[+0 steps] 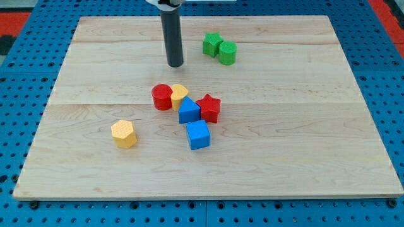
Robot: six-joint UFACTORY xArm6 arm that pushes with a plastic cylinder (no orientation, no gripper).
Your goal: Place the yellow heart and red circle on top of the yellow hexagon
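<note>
Two smooth blocks touch: red circle point(162, 96), yellow heart point(179, 95).

counter point(315, 157): light wood board
middle: red circle point(162, 97), yellow heart point(179, 95), blue block point(189, 111), red star point(209, 108), blue cube point(198, 135)
left: yellow hexagon point(124, 133)
top: green star point(211, 43), green block point(227, 53)

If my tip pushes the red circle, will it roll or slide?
The red circle stands on its flat end, so it probably slides rather than rolls. It touches the yellow heart, which likely moves too. My tip is behind both.

Red circle point(162, 96) seemingly against yellow heart point(179, 95); yellow hexagon point(124, 133) apart, lower left.
</note>
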